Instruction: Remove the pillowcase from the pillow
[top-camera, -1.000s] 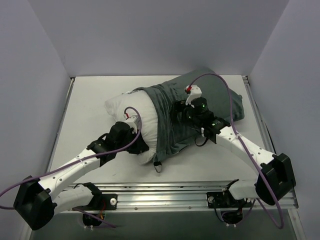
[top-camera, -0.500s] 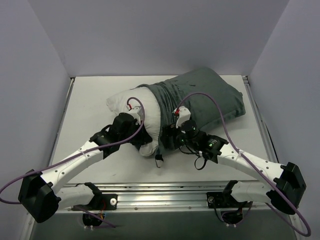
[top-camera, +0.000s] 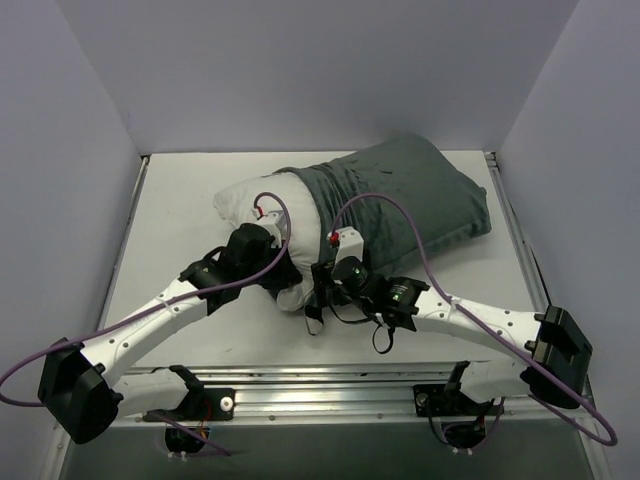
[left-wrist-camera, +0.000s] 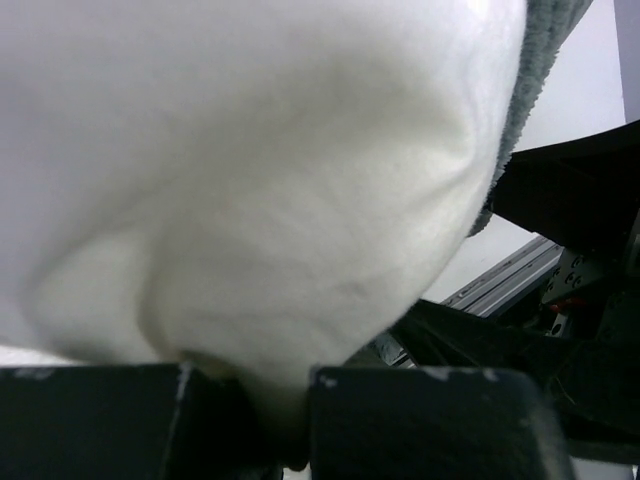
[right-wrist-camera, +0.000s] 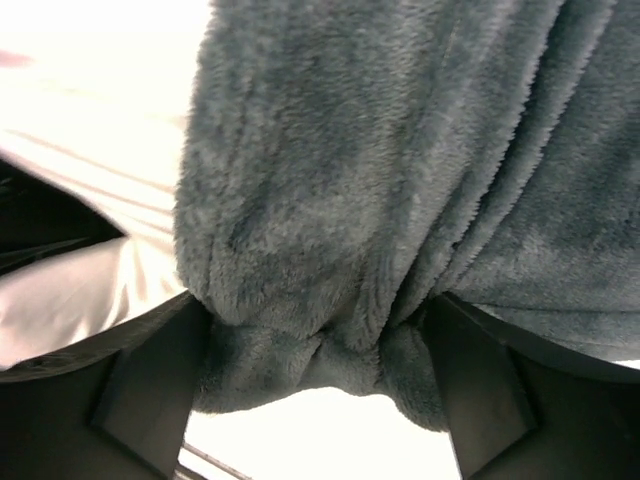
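- Pillowcase of dark grey-green velvety cloth (top-camera: 410, 195) lies across the middle of the flat white surface (top-camera: 170, 200). It runs from the centre out toward 2 o'clock.
- It covers the 2 o'clock part of the plump white smooth-fabric pillow (top-camera: 245, 205). The bare white end of the pillow sticks out of the cover's mouth toward 10 o'clock.
- The mouth of the cover crosses the pillow about midway, running from 12 o'clock down to 6 o'clock, with creases gathered along it.
- The left claw (left-wrist-camera: 290, 420) sits at the 6 o'clock corner of the bare pillow end. It is closed narrow, with a tuck of the white pillow fabric (left-wrist-camera: 250, 180) pinched between its black fingers.
- The right claw (right-wrist-camera: 320, 380) is at the 6 o'clock end of the cover's mouth, just beside the left claw (top-camera: 285, 290) on its 3 o'clock side.
- Seen from its own wrist, the right claw stands wide. A thick bunch of the grey-green cloth (right-wrist-camera: 380, 200) hangs down between its fingers (right-wrist-camera: 150, 390) and fills the gap from one to the other.
- From overhead, the right claw (top-camera: 322, 285) sits low against the edge of the cloth.
- Both white arms reach in from 6 o'clock, each trailing a looped purple cable (top-camera: 400, 215).
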